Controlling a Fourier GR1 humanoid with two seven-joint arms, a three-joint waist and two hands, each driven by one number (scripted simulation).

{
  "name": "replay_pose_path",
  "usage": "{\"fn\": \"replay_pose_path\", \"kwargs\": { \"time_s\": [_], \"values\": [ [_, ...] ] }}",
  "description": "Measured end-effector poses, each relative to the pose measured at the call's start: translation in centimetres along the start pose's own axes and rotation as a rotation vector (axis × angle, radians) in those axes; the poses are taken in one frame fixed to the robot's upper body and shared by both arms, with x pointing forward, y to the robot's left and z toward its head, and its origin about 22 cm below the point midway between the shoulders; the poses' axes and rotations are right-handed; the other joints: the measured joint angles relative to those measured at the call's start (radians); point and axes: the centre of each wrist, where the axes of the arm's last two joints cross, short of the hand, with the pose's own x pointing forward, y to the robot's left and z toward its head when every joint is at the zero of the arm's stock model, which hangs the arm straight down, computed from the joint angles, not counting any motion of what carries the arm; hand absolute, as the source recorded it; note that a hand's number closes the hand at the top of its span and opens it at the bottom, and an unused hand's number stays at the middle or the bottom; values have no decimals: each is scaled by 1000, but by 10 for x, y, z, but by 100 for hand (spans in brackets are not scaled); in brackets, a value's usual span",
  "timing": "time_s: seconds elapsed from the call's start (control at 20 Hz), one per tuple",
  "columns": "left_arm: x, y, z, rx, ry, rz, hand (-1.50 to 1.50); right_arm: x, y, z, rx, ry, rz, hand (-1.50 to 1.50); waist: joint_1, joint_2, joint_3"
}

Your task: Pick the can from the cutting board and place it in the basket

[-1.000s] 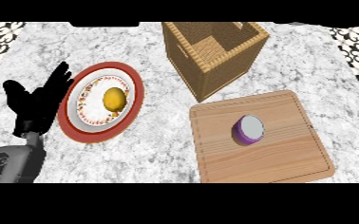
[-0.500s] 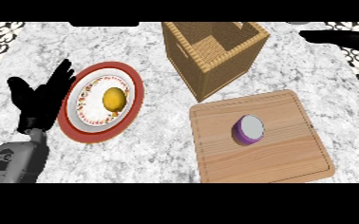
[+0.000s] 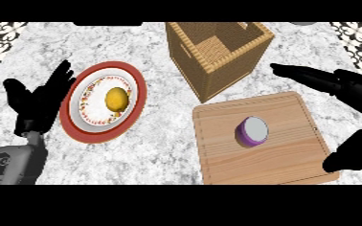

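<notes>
- The can [image 3: 252, 130] stands upright on the cutting board [image 3: 283, 165], a little left of the board's middle.
- Its long axis runs straight up from the board. The pale round top faces up toward the view, and a strip of purple side shows at its lower left.
- The right hand [image 3: 332, 82] is at the view's right edge over the board's right side. It is spread wide, with straight fingers [image 3: 297, 72] pointing left and the thumb low by the board's near right corner. It holds nothing and is apart from the can.
- The left hand [image 3: 39, 100] rests open, fingers up, just left of a red-rimmed plate [image 3: 139, 87] carrying a yellow-orange fruit [image 3: 117, 99].
- The wicker basket [image 3: 233, 67] stands on the bench [image 3: 163, 143] just behind the board's far left corner.
</notes>
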Motion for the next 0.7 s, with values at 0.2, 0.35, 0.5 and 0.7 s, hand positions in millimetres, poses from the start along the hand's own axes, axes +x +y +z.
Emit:
{"fn": "replay_pose_path", "kwargs": {
  "time_s": [0.2, 0.35, 0.5, 0.7],
  "values": [
    [1, 5, -1, -2, -2, 2, 0, -17, 37, -21, -32, -25, -52, -150, 1, 0, 0],
    [2, 0, 1, -2, -5, -2, 0, -28, 49, -35, -38, -28, -80, -150, 2, 0, -1],
    [-2, 2, -1, -1, 4, -3, 0, -37, 60, -48, -15, -5, -59, -150, 1, 0, -1],
    [-3, -2, -1, -2, 7, -4, 0, -43, 84, -60, 32, 30, -27, -150, -1, -1, -1]
  ]
}}
